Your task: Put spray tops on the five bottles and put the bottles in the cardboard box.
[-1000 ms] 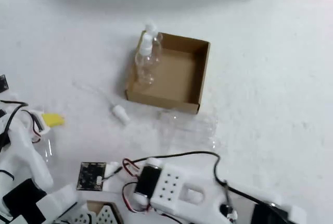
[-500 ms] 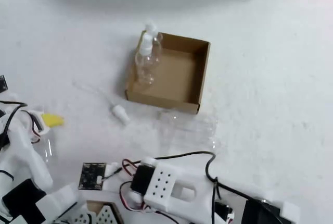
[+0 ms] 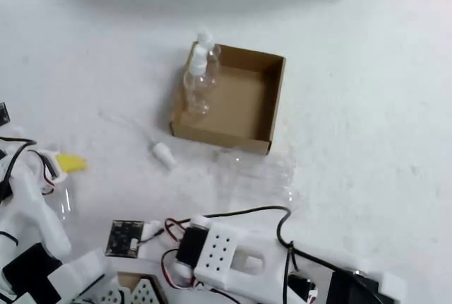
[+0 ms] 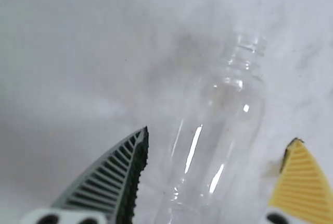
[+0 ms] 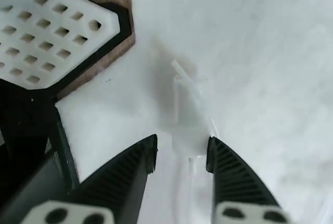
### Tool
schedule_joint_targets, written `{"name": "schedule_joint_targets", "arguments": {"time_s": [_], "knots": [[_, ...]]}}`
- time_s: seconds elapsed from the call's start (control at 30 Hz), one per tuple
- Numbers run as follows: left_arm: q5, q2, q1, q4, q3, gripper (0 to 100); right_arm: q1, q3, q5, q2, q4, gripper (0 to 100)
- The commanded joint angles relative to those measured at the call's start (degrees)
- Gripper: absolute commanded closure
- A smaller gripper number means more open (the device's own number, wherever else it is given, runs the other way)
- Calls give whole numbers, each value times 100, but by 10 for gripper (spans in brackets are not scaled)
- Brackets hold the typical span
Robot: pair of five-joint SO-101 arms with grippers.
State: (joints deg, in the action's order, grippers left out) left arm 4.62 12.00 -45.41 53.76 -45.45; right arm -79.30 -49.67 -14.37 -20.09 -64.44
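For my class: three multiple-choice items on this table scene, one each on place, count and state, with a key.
1. Capped bottles standing in the cardboard box: A) two; B) four; C) none.
2. The loose spray top lies: A) in the box; B) on the table; C) on a bottle.
3. The bottle within the left tool is: A) capped; B) uncapped; C) crushed.
Key: A, two share one corner; B, it lies outside the box; B, its threaded neck is bare.
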Motion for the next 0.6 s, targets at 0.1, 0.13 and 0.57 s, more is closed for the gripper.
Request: {"name": "schedule_joint_targets", "arguments": {"time_s": [0.1, 0.13, 0.57], "knots": [[-44, 22, 31, -105, 246, 619, -576, 149, -53, 31, 303, 854], [-44, 22, 31, -105, 246, 619, -576, 149, -53, 31, 303, 854], [-26, 22, 31, -105, 229, 619, 136, 202, -352, -40, 338, 854]]}}
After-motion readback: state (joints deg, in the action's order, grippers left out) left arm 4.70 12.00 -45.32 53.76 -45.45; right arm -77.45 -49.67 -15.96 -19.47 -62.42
